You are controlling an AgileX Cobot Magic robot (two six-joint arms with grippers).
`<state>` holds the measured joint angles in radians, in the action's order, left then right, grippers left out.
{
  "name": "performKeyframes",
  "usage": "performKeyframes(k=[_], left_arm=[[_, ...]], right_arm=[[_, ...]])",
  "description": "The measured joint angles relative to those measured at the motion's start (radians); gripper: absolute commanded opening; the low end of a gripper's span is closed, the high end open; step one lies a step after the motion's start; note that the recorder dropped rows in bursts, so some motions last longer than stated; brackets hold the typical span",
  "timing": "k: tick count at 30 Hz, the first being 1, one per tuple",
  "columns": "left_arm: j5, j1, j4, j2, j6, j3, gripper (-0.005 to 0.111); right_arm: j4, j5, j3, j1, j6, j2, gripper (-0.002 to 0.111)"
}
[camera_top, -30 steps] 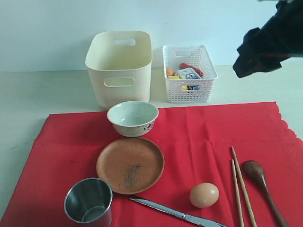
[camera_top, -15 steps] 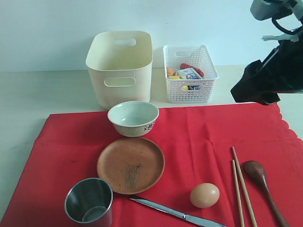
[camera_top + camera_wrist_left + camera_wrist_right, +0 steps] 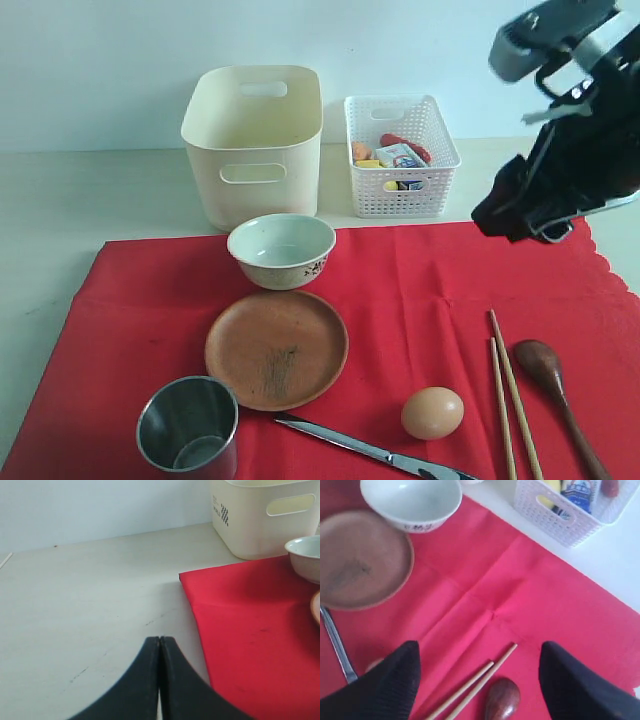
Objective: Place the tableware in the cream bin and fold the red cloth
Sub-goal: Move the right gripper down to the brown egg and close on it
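Observation:
The red cloth (image 3: 420, 300) lies flat on the table. On it stand the white bowl (image 3: 281, 249), the brown plate (image 3: 276, 348), the steel cup (image 3: 188, 432), the knife (image 3: 370, 451), the chopsticks (image 3: 510, 390) and the dark wooden spoon (image 3: 555, 385). The cream bin (image 3: 255, 135) stands behind the cloth. My right gripper (image 3: 477, 680) hangs open above the chopsticks (image 3: 477, 682) and the spoon (image 3: 502, 699), holding nothing. My left gripper (image 3: 159, 641) is shut and empty over bare table beside the cloth's corner (image 3: 240, 625); the exterior view does not show it.
An egg (image 3: 432, 412) lies on the cloth between knife and chopsticks. A white lattice basket (image 3: 400, 155) with food items stands right of the cream bin. The scalloped cloth edge (image 3: 605, 262) runs along the right. Bare table (image 3: 90, 595) lies left of the cloth.
My right arm has come down and slightly left from the upper right corner toward the cloth's right part. Nothing on the table has moved.

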<state>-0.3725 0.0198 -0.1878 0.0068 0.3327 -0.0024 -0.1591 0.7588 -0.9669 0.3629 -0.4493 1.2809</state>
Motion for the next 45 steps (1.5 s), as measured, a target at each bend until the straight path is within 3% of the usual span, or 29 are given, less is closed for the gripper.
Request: performKeyframes(k=[10, 20, 27, 45], left_arm=[[0.000, 0.000, 0.000, 0.000, 0.000, 0.000, 0.000], [0.000, 0.000, 0.000, 0.000, 0.000, 0.000, 0.000], [0.000, 0.000, 0.000, 0.000, 0.000, 0.000, 0.000], [0.000, 0.000, 0.000, 0.000, 0.000, 0.000, 0.000]], right_arm=[[-0.144, 0.216, 0.000, 0.021, -0.451, 0.218, 0.064], [-0.078, 0.166, 0.004, 0.102, -0.536, 0.326, 0.064], [-0.033, 0.085, 0.004, 0.156, -0.629, 0.385, 0.074], [-0.023, 0.003, 0.018, 0.160, -0.732, 0.481, 0.073]])
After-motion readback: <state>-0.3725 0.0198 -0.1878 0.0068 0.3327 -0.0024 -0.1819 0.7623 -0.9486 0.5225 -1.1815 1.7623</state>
